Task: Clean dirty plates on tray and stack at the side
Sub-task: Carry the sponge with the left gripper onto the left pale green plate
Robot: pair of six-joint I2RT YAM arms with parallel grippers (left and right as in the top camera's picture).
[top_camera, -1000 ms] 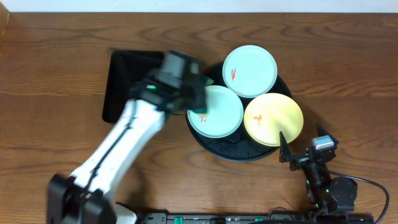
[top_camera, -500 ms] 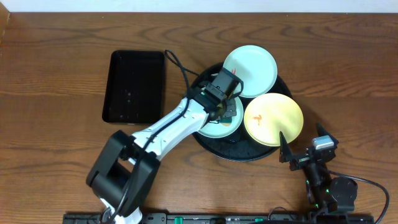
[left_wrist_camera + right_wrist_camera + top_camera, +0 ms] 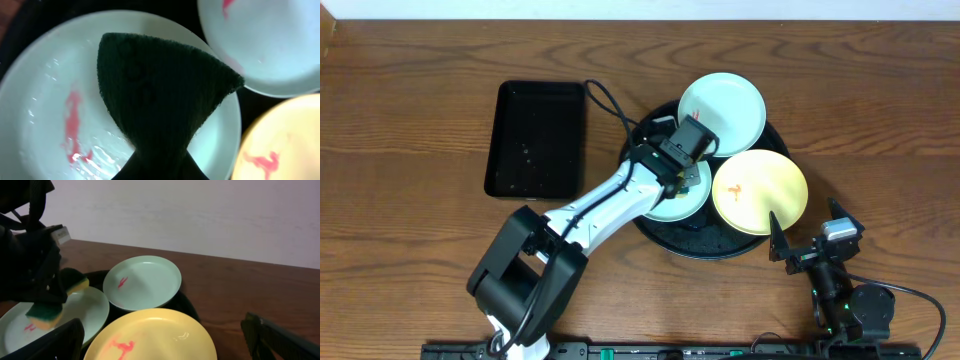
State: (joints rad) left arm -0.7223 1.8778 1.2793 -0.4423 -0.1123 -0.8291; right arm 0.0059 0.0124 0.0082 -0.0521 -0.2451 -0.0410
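**Plates all on the round tray, sponge pressed to one of them**

Plates number three, and each lies on the round black tray (image 3: 692,243). The near mint-green plate (image 3: 40,100) sits over the tray's left half. It shines with wet streaks and bears pink-red smears left of its middle. The far mint-green plate (image 3: 722,113) lies at the tray's back edge, overhanging the rim, with a small red smear on its left part. Its edge overlaps that of the near mint-green plate. The yellow plate (image 3: 760,190) lies on the tray's right side, also reaching past the rim, and carries a red smear near its middle.

The left pincer (image 3: 50,297) reaches over the tray from its front left and is clamped on a sponge (image 3: 160,95). The sponge has a dark green scouring face and a yellow body. It rests tilted on the near mint-green plate, with its lower end touching the plate close beside the smears.

The right pincer (image 3: 808,230) hangs just off the tray's front right, near the yellow plate. Its fingers stand wide apart with nothing between them.

A rectangular black tray (image 3: 535,140) lies on the wooden worktop (image 3: 410,100) just left of the round tray, with a few pale specks on its floor.
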